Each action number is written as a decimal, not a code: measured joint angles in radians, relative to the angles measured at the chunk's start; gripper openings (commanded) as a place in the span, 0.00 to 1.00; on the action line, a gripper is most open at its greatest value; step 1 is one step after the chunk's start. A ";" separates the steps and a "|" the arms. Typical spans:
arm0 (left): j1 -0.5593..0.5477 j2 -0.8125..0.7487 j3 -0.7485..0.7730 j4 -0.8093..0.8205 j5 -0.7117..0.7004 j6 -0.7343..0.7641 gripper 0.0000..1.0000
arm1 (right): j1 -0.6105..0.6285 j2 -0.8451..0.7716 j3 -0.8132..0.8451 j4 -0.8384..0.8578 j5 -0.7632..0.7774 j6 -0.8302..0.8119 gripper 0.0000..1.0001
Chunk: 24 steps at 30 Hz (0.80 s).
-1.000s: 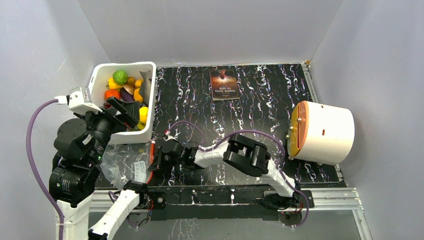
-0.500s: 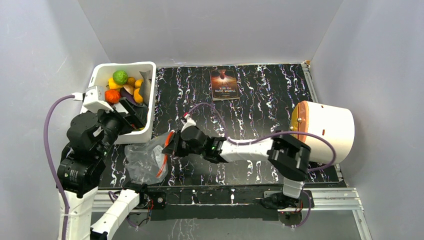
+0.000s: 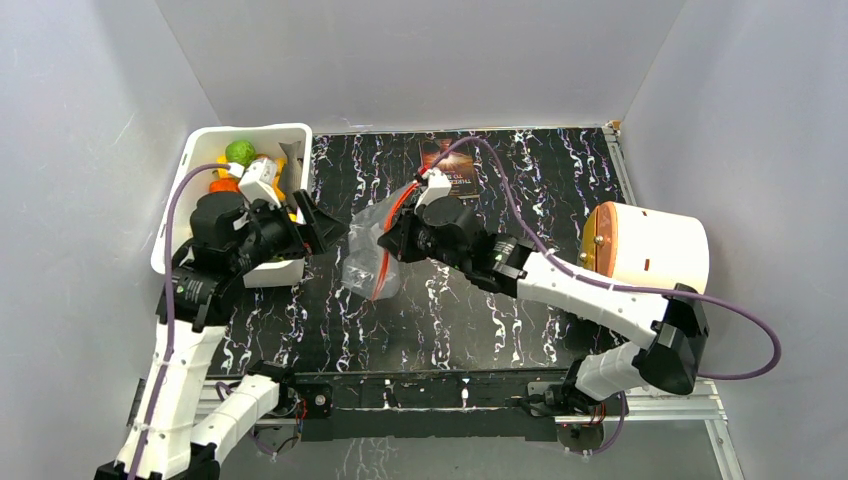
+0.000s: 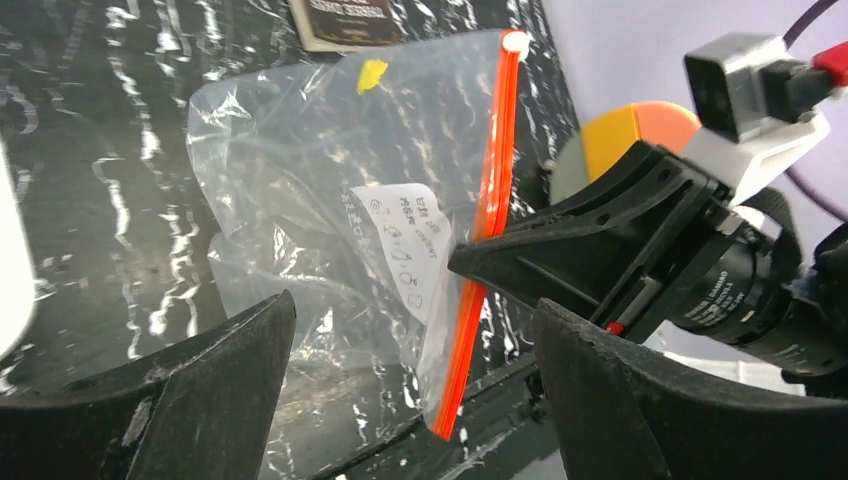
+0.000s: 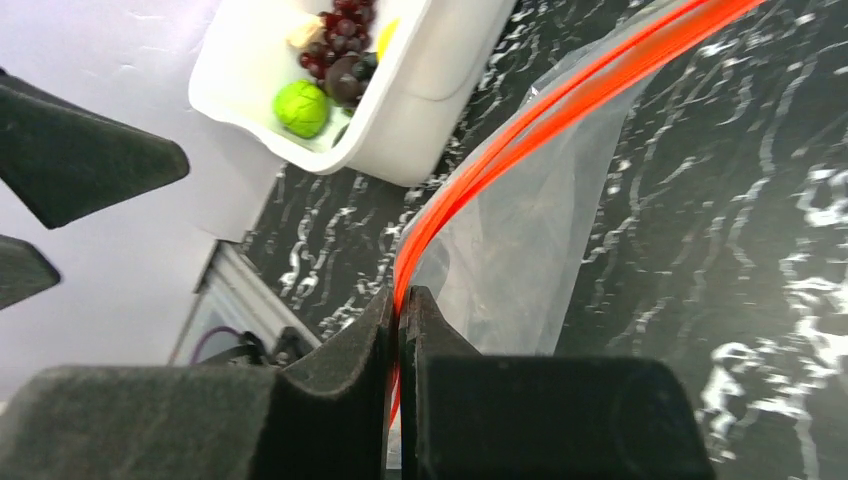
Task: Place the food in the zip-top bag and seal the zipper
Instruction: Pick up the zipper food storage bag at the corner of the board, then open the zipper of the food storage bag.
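Right gripper (image 5: 400,300) is pinched fully shut on the zipper (image 5: 520,110) of the zip-top bag (image 4: 300,180); left gripper (image 4: 412,310) faces the bag, jaws wide apart, empty.

Robotics lab booth: plain grey walls (image 3: 400,60), black marbled tabletop (image 3: 530,185), aluminium frame rail (image 3: 665,398) along front.

Tub (image 3: 192,152) rear left, zip-top bag (image 3: 364,256) centre, book (image 4: 345,22) behind it, drum (image 3: 655,265) right.
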State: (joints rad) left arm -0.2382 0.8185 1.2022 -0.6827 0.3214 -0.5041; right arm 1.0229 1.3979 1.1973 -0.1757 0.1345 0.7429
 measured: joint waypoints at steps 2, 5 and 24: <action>0.000 0.017 -0.028 0.048 0.052 -0.014 0.87 | -0.009 -0.009 0.043 -0.079 0.017 -0.074 0.02; -0.001 0.041 -0.083 0.127 0.108 -0.038 0.87 | -0.010 -0.012 0.094 -0.175 0.043 -0.158 0.05; -0.031 0.268 -0.385 0.531 0.333 -0.197 0.77 | -0.013 -0.019 -0.161 -0.085 -0.135 -0.278 0.06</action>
State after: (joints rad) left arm -0.2687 1.0863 0.8169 -0.1516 0.6548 -0.7010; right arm 1.0096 1.3788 1.0367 -0.2604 -0.0002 0.4644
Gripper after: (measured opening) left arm 0.766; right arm 0.055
